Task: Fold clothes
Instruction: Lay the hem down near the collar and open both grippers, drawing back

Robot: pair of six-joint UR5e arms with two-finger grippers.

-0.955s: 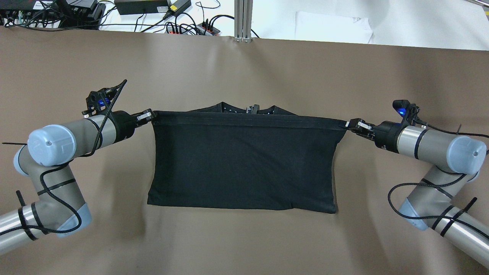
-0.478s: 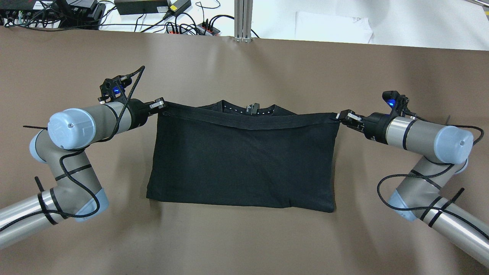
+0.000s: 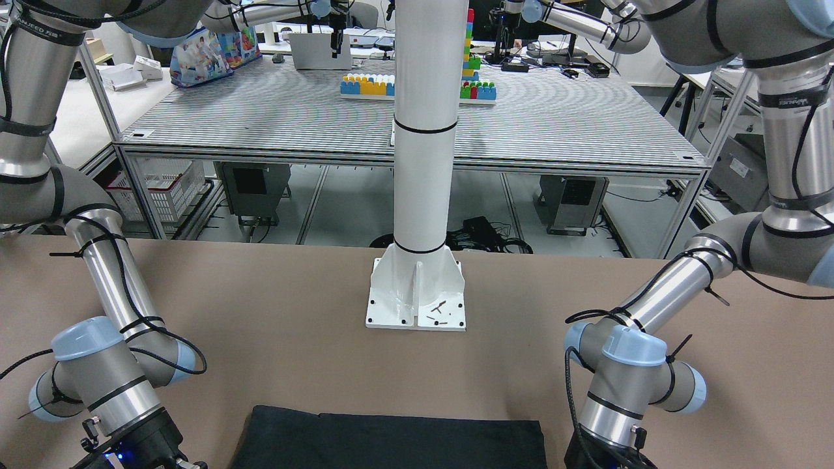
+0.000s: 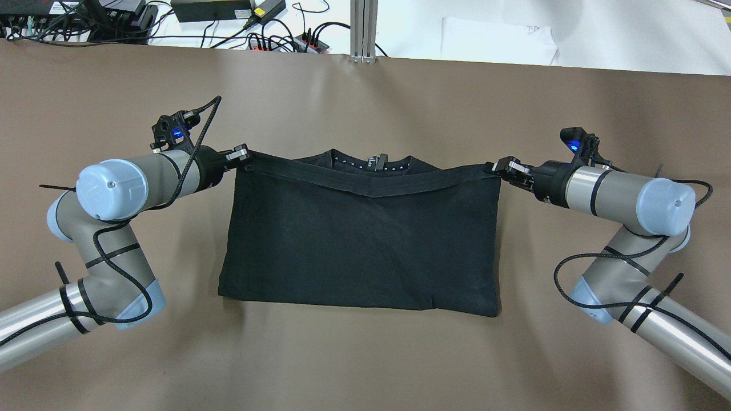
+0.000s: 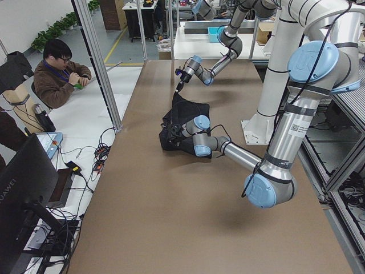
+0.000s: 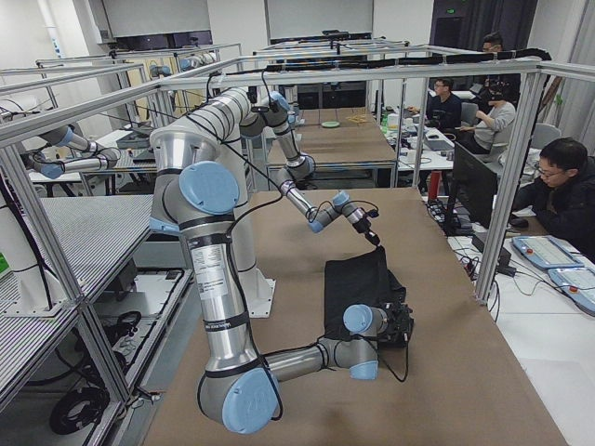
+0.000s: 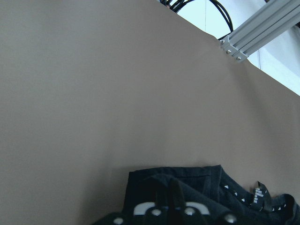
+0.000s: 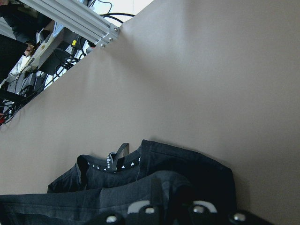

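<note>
The clothes [image 4: 360, 245] are one black garment lying on the brown table, its near half doubled over. My left gripper [image 4: 245, 155] is shut on the raised hem's left corner, and my right gripper [image 4: 495, 166] is shut on its right corner. Between them the hem sags in a shallow V. Just beyond it the collar and its label [image 4: 377, 161] show. In both wrist views the collar [image 7: 234, 192] [image 8: 112, 161] lies past the held fabric. The front-facing view catches only the garment's folded edge [image 3: 391, 433].
A white pole's base plate [image 3: 417, 299] is bolted to the table on the robot's side of the garment. Cables and power strips [image 4: 274, 40] and an aluminium post [image 4: 362, 31] line the far edge. People sit beyond that edge [image 5: 57, 71] [image 6: 567, 195].
Both grippers carried the hem away from the robot, toward the collar, and drew closer together. The hem, taut a second ago, now sags in the middle.
</note>
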